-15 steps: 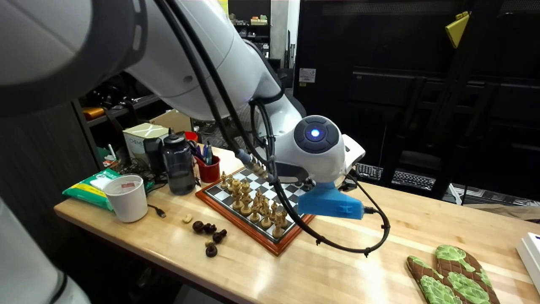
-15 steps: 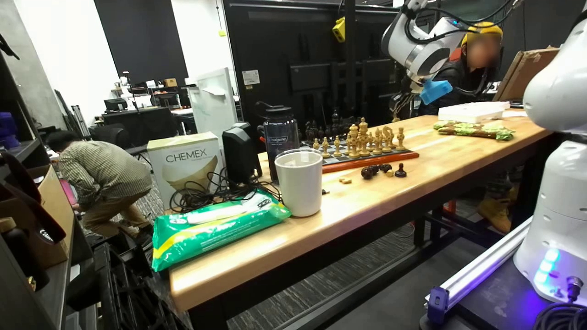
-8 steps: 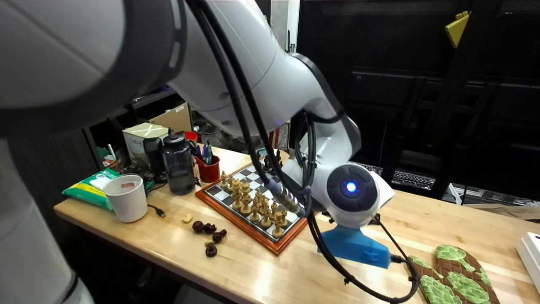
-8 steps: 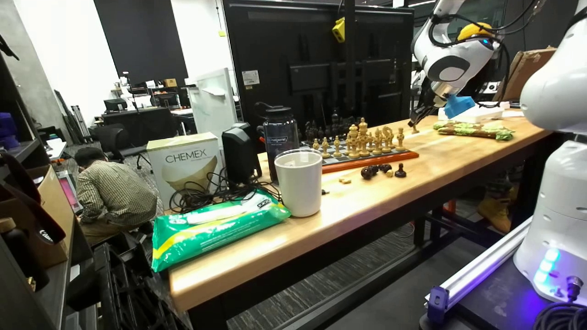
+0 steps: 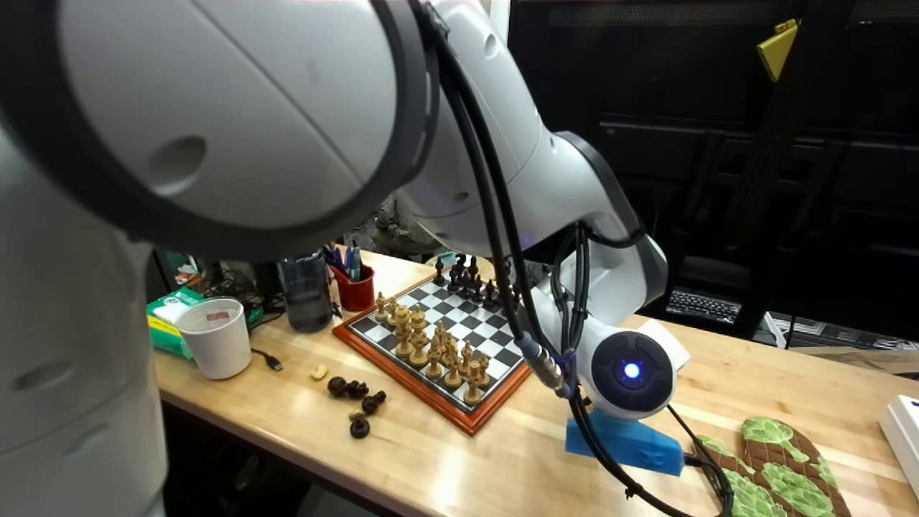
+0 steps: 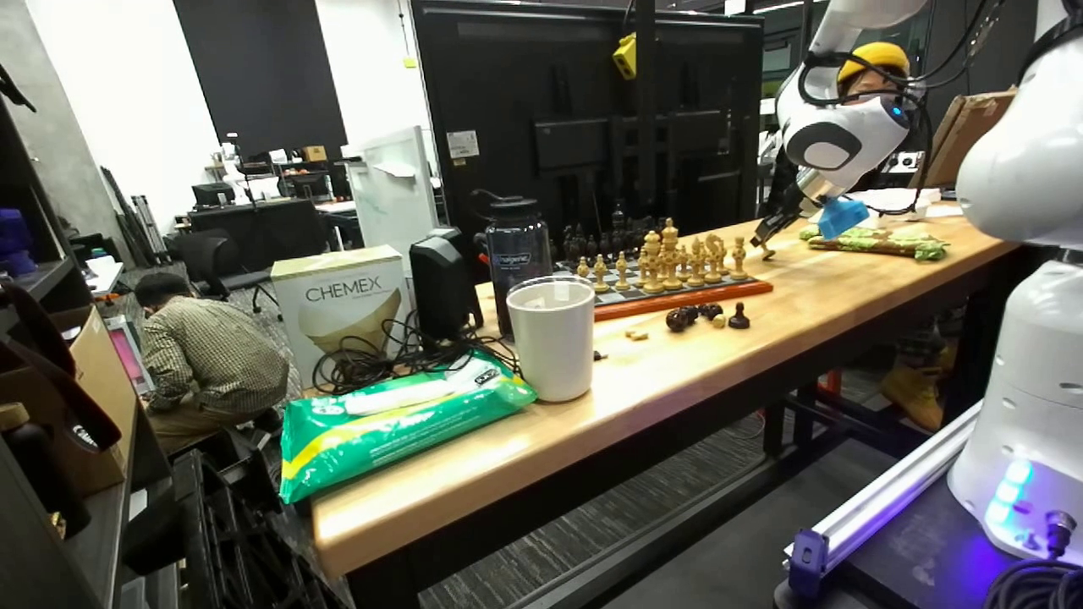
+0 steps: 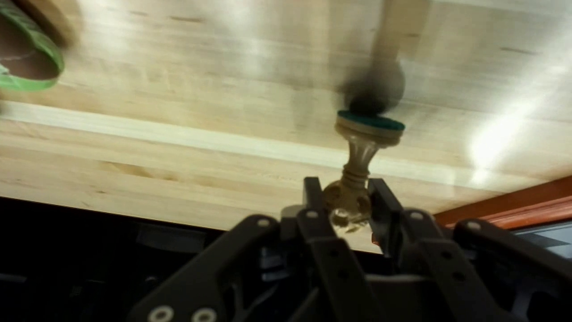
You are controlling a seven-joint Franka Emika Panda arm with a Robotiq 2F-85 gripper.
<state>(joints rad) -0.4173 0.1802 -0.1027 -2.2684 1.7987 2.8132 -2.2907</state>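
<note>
One light chess piece (image 7: 356,172): held tilted over the worktop (image 7: 201,107), near the edge of the chessboard (image 7: 514,205).
Gripper (image 7: 345,197): fingers (image 7: 314,197) narrowed onto its head, presumably so the felt base is left unobstructed.

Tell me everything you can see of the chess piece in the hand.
The piece is tan and looks like glossy wood: a round carved head, a narrow ringed stem and a disc base with a dark green underside. The hand is shut on its head, fingers on either side. In an exterior view it shows below the fingers, over the table beside the board. It seems tilted, its underside visible in the wrist view. Whether the base touches the table is unclear.
</note>
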